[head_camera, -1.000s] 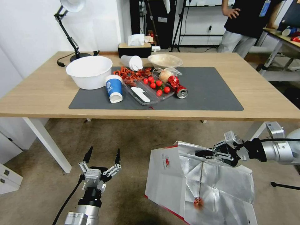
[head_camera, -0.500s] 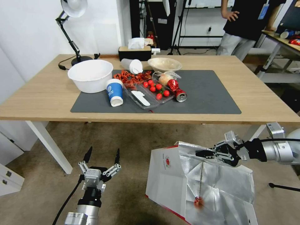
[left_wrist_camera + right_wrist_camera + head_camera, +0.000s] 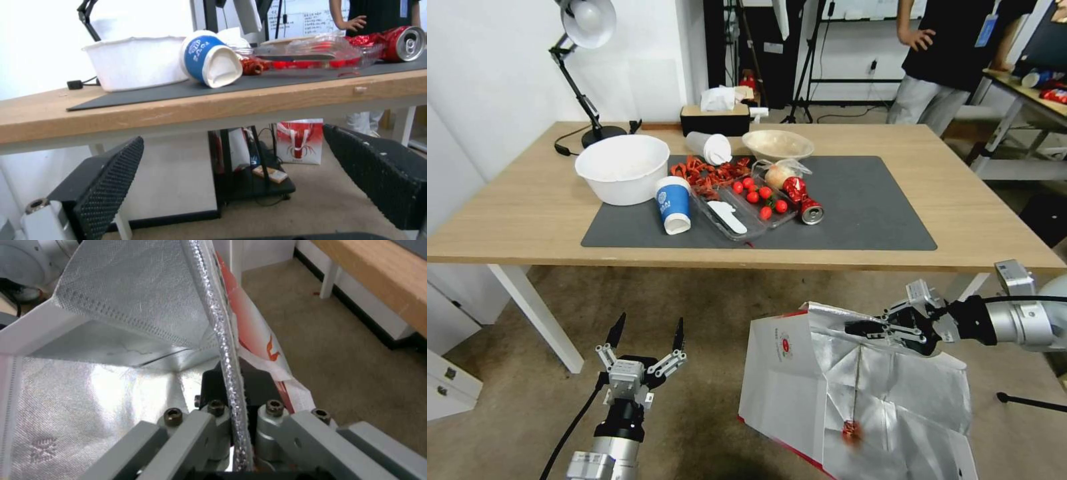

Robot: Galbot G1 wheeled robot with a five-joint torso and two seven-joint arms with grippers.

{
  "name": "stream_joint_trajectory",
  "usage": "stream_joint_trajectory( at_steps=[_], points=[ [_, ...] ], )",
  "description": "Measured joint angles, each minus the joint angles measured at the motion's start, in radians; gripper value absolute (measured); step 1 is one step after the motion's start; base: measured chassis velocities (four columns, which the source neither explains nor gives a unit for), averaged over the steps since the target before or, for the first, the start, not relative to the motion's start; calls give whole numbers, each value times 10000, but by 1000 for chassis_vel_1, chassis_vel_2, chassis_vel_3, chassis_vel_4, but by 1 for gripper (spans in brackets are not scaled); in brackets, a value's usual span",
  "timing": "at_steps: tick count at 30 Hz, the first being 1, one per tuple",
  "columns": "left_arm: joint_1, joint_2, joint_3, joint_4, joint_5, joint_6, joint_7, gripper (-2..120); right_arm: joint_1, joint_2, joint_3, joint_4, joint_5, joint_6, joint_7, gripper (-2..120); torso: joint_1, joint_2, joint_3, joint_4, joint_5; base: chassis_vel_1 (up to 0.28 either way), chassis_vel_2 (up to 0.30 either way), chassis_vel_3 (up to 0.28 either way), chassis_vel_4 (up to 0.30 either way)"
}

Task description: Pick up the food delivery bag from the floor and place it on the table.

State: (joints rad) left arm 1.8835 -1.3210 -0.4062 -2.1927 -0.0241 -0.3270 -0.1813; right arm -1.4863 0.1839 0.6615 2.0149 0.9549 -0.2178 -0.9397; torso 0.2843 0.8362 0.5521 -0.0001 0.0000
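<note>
The food delivery bag (image 3: 787,380), white with red edges and foil lining, hangs open-mouthed over the floor (image 3: 707,307) at the lower right, in front of the table (image 3: 520,213). My right gripper (image 3: 860,328) is shut on the bag's foil rim. In the right wrist view the fingers (image 3: 213,386) pinch that rim of the bag (image 3: 124,306). My left gripper (image 3: 647,327) stands open and empty low at the left, pointing at the table. Its pads (image 3: 106,180) frame the open space below the table edge (image 3: 178,113). The bag's bottom runs out of the head view.
On the dark grey mat (image 3: 867,200) stand a white bowl (image 3: 622,167), a blue cup (image 3: 673,204), a clear tray of tomatoes (image 3: 747,207) and a red can (image 3: 804,199). A white table leg (image 3: 537,313) stands near my left arm. A small red-print bag (image 3: 300,141) sits under the table.
The table sits lower and a little smaller in the head view, so the camera has shifted. Both grippers and the bag keep their places in the picture.
</note>
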Motion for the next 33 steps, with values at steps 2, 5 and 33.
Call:
stream_joint_trajectory(
  at_steps=[2,5,33],
  points=[
    [-3,-1,-4,-2,1,3,-7,100,1,-1,0,9,0,1,-1,0,48,111,63,0,0,0,0,0,0],
    [-6,-5,-6,-3,9,6,-12,100,1,-1,2,17,0,0,-1,0,101,235,136,0,0,0,0,0,0],
    [20,-2,-2,-30,10,11,-31,100,-19,6,-14,74,-26,2,5,0,655,1522,866,0,0,0,0,0,0]
  ],
)
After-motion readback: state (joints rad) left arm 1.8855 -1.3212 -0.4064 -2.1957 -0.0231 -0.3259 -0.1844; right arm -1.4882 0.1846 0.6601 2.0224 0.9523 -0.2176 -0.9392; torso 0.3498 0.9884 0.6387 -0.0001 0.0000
